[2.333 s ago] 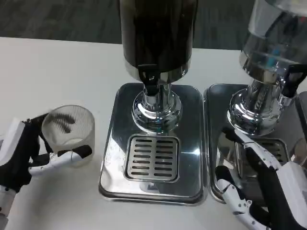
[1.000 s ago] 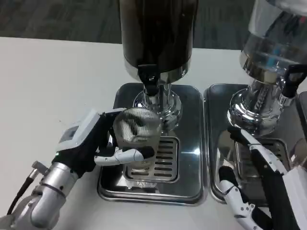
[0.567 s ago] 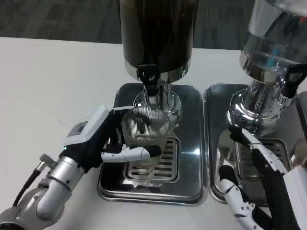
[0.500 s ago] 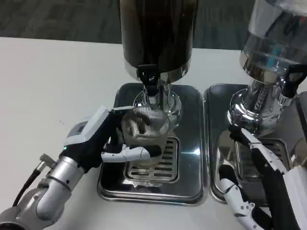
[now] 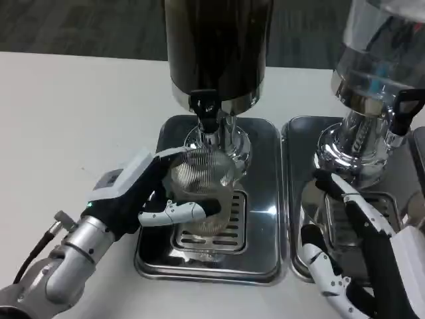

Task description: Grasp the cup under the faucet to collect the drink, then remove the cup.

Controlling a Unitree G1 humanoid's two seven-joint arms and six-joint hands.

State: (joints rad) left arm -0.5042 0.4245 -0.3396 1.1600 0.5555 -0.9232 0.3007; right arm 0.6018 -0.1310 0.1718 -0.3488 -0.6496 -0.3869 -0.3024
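The left robot hand is letting go of the clear ribbed cup, fingers opening around its side, on the drip tray grate under the dark dispenser's faucet. The cup stands upright, mouth up, long axis vertical. It seems best kept level, rim centred beneath the spout. The right robot hand waits empty, fingers spread, above the bench.

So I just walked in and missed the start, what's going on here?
The robot's left hand is releasing a clear ribbed cup on the drip tray, just below the black faucet of the dark drink dispenser. No drink shows in the cup. The right hand waits open by the neighbouring dispenser.
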